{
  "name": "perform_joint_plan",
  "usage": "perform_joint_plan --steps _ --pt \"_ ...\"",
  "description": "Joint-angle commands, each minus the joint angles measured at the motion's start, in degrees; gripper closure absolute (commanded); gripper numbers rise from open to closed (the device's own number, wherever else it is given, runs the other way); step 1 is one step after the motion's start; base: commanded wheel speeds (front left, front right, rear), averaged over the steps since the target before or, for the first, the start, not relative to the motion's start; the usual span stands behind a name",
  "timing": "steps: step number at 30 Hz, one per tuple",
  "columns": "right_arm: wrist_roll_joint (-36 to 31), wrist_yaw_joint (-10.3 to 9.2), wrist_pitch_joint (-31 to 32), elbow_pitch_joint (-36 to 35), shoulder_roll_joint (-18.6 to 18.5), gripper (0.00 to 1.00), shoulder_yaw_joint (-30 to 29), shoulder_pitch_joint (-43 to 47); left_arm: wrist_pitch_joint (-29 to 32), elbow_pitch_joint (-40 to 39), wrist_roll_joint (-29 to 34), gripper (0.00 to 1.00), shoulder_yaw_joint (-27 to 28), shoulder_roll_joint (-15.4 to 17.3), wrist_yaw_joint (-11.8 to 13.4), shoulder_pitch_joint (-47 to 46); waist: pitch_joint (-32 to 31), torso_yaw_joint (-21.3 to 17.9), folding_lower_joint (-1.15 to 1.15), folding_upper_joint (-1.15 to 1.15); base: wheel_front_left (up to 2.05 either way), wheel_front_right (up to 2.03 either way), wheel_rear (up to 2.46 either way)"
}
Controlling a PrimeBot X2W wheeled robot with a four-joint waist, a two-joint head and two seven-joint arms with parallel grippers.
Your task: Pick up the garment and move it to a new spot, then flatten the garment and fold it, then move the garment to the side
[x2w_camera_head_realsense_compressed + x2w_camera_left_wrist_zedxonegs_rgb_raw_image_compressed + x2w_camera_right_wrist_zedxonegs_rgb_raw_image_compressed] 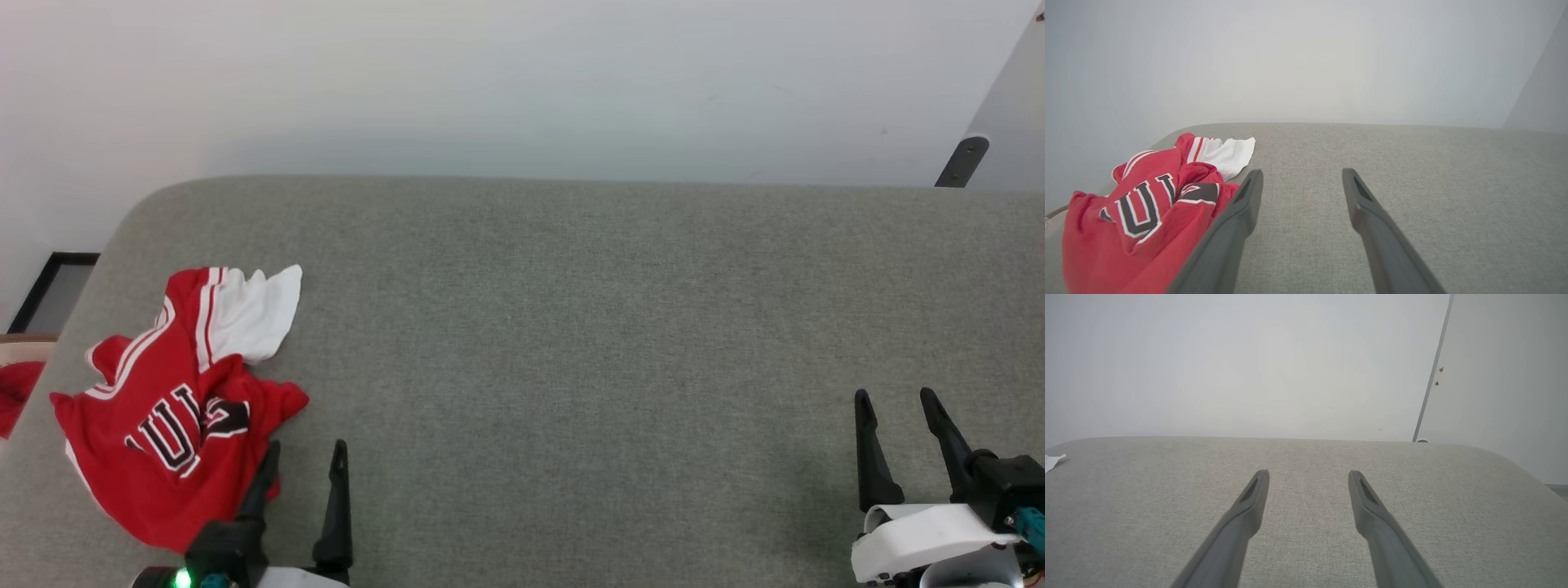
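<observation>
The garment (175, 400), a red jersey with a white sleeve, white stripe trim and black white-outlined letters, lies crumpled at the left end of the grey surface (588, 343). In the left wrist view the garment (1139, 212) bunches up to the left of the fingers. My left gripper (304, 447) stands open at the shirt's lower right edge, its left finger over the red cloth and nothing between the fingers. My right gripper (896, 396) is open at the far right, above bare fabric. The right wrist view catches a white sleeve tip (1052, 461) at its left edge.
A red cloth scrap (15, 392) lies beyond the grey surface's left edge, near a dark-framed panel (49, 290). A white wall stands behind the surface. A pale panel with a dark foot (963, 159) rises at the back right. The surface's middle is bare grey fabric.
</observation>
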Motion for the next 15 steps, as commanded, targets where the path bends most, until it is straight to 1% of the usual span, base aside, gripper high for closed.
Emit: perform_joint_plan --steps 1,5,12,15 --pt "-1.09 0.04 -0.54 -0.03 0.00 0.00 -0.30 0.13 -0.48 -0.30 0.68 0.00 0.29 -0.14 -0.54 0.31 -0.10 0.06 0.00 0.00 0.00 0.00 0.00" --pt "-1.38 0.04 -0.91 -0.13 0.12 0.00 -0.49 0.24 -0.85 -0.49 2.12 0.00 0.63 -0.40 -1.29 0.70 -0.15 0.28 0.00 0.00 0.00 0.00 0.00" --pt "-3.19 0.04 -1.58 0.04 0.17 0.00 -0.49 0.19 -1.55 -0.57 4.93 0.00 1.40 -0.88 -1.88 0.94 0.16 0.62 0.00 0.00 0.00 0.00 0.00" --pt "-2.86 0.04 -1.65 0.18 0.20 0.00 -0.56 0.21 -1.50 -0.51 4.85 0.00 1.69 -1.15 -2.35 0.84 0.19 0.82 0.00 0.00 0.00 0.00 0.00"
